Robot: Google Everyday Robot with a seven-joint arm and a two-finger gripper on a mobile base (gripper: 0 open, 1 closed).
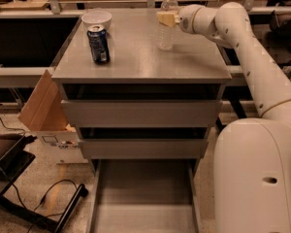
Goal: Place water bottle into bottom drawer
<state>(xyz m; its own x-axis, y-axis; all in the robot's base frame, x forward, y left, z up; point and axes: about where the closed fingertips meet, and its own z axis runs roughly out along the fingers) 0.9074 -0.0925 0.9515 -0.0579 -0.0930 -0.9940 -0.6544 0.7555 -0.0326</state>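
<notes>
The water bottle [167,30] is small and clear with a white cap, and it stands upright just right of centre near the back of the grey cabinet top [136,57]. My gripper [166,18] reaches in from the right at the height of the bottle's upper body, right against it. The bottom drawer [143,193] is pulled out toward me below the cabinet, a shallow grey tray with nothing in it. The two upper drawers are shut.
A dark blue soda can [98,44] and a white bowl [96,19] stand on the left of the cabinet top. A cardboard box [39,106] leans at the cabinet's left side. Cables and a black stand [19,178] lie on the floor at left. My white arm and base [257,169] fill the right.
</notes>
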